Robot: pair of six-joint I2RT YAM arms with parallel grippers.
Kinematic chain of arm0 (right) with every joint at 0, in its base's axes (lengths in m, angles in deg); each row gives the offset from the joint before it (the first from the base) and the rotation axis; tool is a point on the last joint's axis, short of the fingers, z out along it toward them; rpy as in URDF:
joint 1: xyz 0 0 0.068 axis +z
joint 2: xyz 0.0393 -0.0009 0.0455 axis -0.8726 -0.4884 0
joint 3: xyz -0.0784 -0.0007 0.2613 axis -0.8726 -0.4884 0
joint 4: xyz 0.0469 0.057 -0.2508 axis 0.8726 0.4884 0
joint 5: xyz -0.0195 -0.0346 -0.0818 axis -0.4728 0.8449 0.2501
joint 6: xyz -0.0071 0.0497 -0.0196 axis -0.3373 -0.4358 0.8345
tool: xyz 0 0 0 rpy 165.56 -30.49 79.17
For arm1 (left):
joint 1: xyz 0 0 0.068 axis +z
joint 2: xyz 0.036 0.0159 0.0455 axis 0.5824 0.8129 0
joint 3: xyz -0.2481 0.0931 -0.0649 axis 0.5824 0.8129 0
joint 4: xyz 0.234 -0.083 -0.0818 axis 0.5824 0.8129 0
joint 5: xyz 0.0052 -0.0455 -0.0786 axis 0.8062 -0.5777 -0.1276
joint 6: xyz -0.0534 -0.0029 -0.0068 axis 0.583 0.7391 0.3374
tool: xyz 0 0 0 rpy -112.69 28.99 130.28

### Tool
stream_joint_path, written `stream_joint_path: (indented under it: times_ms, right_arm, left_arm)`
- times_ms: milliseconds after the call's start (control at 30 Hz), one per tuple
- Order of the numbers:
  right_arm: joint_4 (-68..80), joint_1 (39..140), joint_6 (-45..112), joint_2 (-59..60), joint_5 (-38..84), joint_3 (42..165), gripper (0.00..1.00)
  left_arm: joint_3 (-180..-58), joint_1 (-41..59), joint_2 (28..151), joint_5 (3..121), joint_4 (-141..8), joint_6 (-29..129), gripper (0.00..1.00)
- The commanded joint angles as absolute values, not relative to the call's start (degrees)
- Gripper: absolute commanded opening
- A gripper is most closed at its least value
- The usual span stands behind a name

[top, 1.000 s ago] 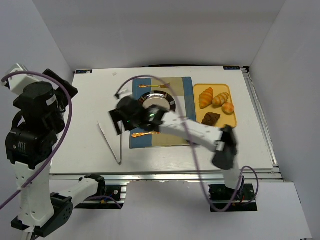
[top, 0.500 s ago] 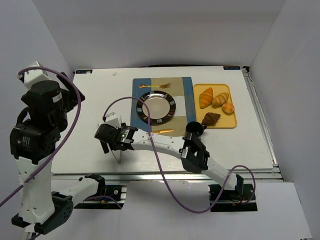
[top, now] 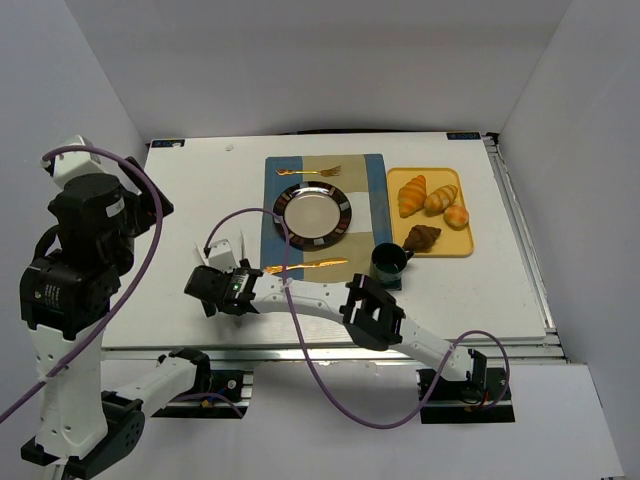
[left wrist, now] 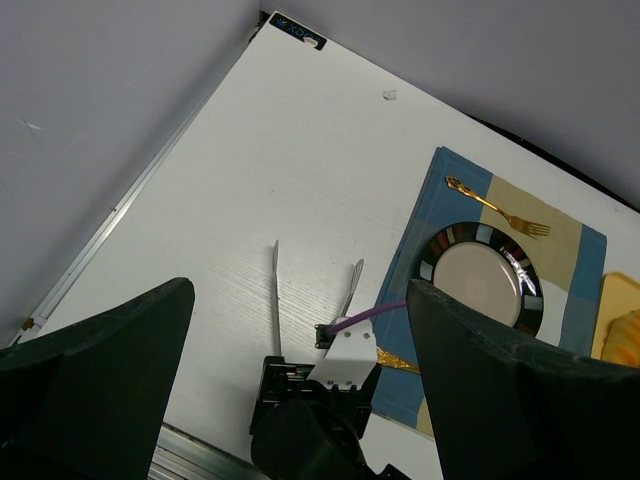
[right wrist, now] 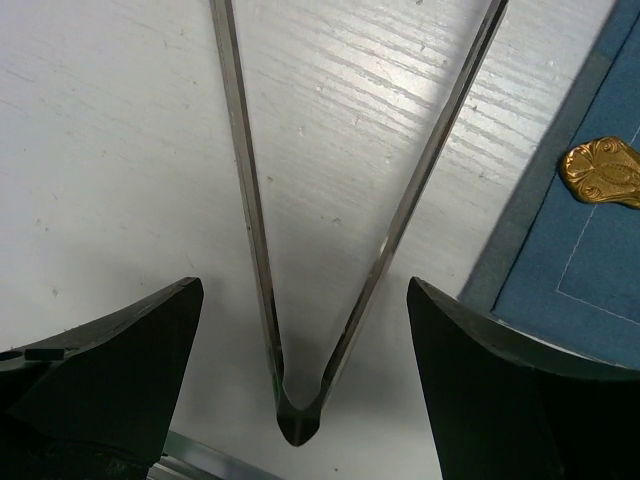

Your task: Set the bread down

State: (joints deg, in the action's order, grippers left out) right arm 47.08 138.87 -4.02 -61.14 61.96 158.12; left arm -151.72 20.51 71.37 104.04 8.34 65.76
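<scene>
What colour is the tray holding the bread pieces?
The tray is yellow-orange. It shows best in the top external view.

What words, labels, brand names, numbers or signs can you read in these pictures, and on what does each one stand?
No text anywhere is legible.
Small dark rectangular left sticker, far left corner of the white table: print too small and blurred to read.
Small dark rectangular right sticker, far right corner of that table: also too blurred to read.

tongs (right wrist: 297,410) tips cut off at top; gold handle (right wrist: 605,170), prob. knife, cropped rt.
</scene>
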Motion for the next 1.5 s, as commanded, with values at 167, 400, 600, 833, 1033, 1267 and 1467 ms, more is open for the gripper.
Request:
stream_joint_path:
  times_ms: [167, 400, 600, 833, 1033, 1267, 1467]
  right_arm:
    - [43.45, 138.64, -6.18, -65.24, 64.93, 161.23, 0.89]
    - [40.02, 138.11, -5.56, -68.76, 66.07, 161.67, 0.89]
    - [38.79, 137.32, -6.18, -70.16, 67.12, 160.18, 0.89]
    - [36.95, 135.91, -3.54, -69.48, 67.21, 159.65, 0.55]
    - [36.15, 135.12, 1.82, -57.9, 67.48, 157.37, 0.46]
    - [45.98, 134.07, 6.22, -39.34, 66.34, 152.8, 0.46]
    - [59.86, 130.3, 3.68, -21.34, 67.38, 148.41, 0.48]
  left_arm:
    - [-151.67, 20.68, 70.65, 103.33, 9.44, 65.32, 0.98]
    - [-148.43, 20.68, 68.72, 103.42, 8.92, 64.97, 0.98]
    - [-146.75, 20.68, 67.4, 103.42, 8.83, 64.18, 0.98]
    - [-144.82, 20.68, 66.69, 103.95, 7.07, 63.47, 0.98]
    - [-152.97, 20.68, 72.22, 105.26, 6.89, 61.28, 0.98]
    - [-172.38, 20.59, 83.21, 107.46, 4.61, 60.31, 0.98]
    - [-171.46, 20.59, 84.98, 106.76, -1.36, 61.36, 0.98]
